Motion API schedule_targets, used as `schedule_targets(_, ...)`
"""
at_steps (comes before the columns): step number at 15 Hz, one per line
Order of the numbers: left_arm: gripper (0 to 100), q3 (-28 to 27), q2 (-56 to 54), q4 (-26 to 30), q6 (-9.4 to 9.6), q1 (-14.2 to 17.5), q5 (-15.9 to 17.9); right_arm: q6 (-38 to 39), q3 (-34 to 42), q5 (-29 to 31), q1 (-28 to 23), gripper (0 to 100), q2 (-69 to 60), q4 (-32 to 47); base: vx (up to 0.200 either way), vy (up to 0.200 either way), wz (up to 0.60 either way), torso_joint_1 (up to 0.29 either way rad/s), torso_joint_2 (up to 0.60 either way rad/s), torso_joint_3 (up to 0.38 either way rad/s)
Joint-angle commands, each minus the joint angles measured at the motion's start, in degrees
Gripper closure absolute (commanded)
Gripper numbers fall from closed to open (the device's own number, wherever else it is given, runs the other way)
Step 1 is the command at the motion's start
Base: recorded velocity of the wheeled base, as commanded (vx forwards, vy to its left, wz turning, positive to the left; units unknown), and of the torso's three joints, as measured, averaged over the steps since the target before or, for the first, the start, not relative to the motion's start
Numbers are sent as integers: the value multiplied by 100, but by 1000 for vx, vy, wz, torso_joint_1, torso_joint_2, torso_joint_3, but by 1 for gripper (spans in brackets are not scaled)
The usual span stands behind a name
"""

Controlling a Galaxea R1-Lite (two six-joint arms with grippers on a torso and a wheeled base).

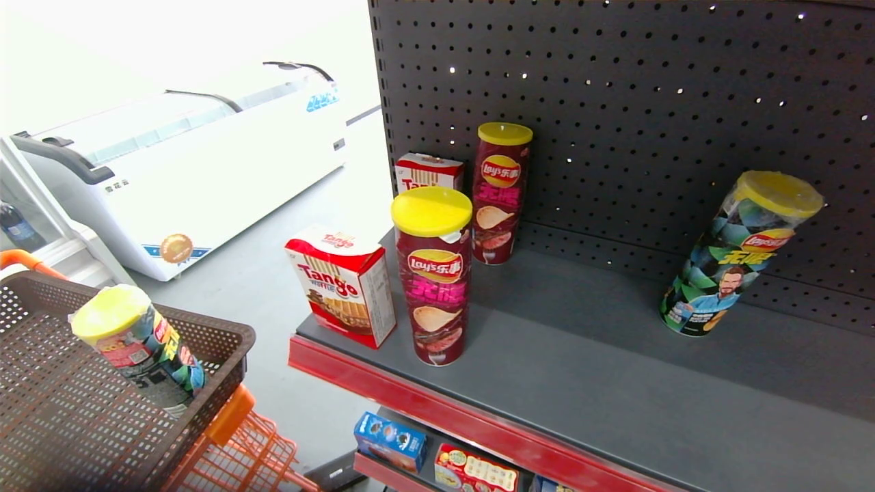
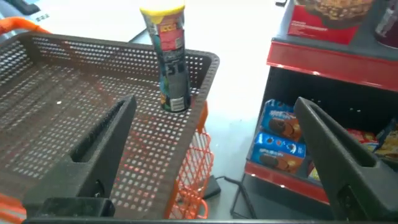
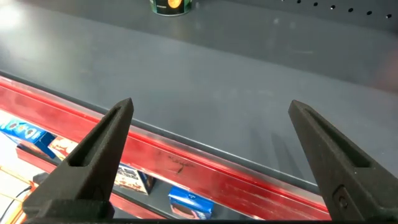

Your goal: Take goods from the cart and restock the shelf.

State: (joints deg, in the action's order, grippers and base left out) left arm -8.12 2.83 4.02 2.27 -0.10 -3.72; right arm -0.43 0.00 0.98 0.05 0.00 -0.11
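The dark grey metal shelf (image 1: 581, 355), with a red front lip and a black pegboard back, is the reference point. A white chest freezer (image 1: 205, 171) stands well off the shelf's left end, across the floor. A brown perforated plastic cart basket (image 1: 41, 410) on an orange frame sits near the shelf's left front corner, lower than the shelf.

The left gripper (image 2: 214, 104) hangs over that basket, left of the shelf, jaws spread wide and empty. The right gripper (image 3: 210, 104) hangs over the shelf's red lip, jaws likewise wide apart, holding nothing.

A yellow-lidded chip can with a multicoloured wrap (image 1: 137, 342) stands in the basket corner nearest the shelf.

On the shelf:
- A green-and-blue patterned chip can (image 1: 738, 253) stands in front of the pegboard at the right.
- A maroon yellow-lidded chip can (image 1: 432, 273) stands upright at the left front.
- A second maroon can (image 1: 501, 195) stands behind it.
- A red-and-white wafer box (image 1: 345, 287) stands at the left edge.
- Another wafer box (image 1: 427, 172) stands at the left rear.

Blue biscuit packs (image 1: 389, 441) sit on the tier below the shelf.
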Motion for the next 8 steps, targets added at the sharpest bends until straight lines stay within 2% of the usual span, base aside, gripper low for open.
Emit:
schedule_targets(1, 0, -832, 939, 529, 239, -17, -305, -1, 0, -1, 4, 0, 0, -7, 0, 0, 0, 0, 0, 0)
schedule_targets(5, 0, -1060, 2257, 274, 239, 71, -349, -1, 0, -1, 4, 0, 0, 2, 0, 0, 0, 0, 0, 0)
schedule_targets(6, 0, -1078, 2521, 178, 195, 344, -314, -1, 0, -1, 4, 0, 0, -7, 0, 0, 0, 0, 0, 0)
schedule_targets(7, 0, -1095, 3022, -209, 204, 1091, -103, -1, 0, -1, 4, 0, 0, -7, 0, 0, 0, 0, 0, 0)
schedule_targets(8, 0, -1025, 3409, -517, 213, 1434, 275, -1, 0, -1, 4, 0, 0, -7, 0, 0, 0, 0, 0, 0)
